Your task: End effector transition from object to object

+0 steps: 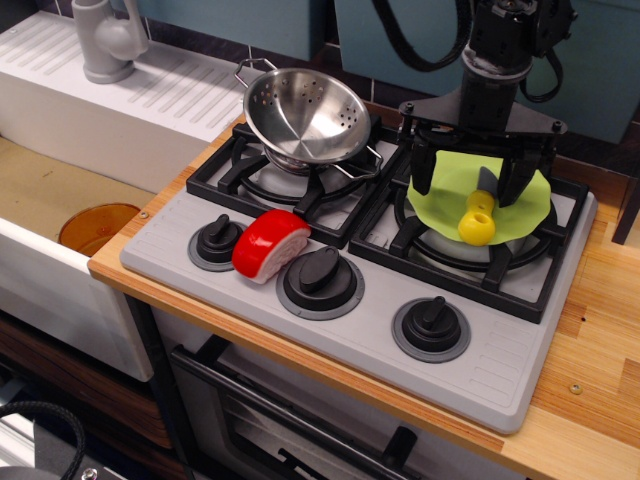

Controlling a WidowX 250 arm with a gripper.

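Nearest the camera, an oven door with a dark handle fills the bottom of the frame under a wooden counter that runs to the lower right. On the counter, across the middle of the frame, sits a grey toy stove with black burner grates and three black knobs along its front edge. At the left lies a white sink with an orange bowl in its basin and a grey faucet in the upper left corner. A steel colander rests tilted on the left burner, upper centre. The gripper hangs in the upper right of the frame over the right burner, its wide crossbar level and its wrist and cables rising out of the top edge. Its fingers are spread apart and hold nothing; a dark handle shows between them. Below it a green cloth lies over the right grate, with a yellow toy on the cloth near the right finger; whether finger and toy touch cannot be told. A red and white toy lies at the stove's front, between the left and middle knobs.
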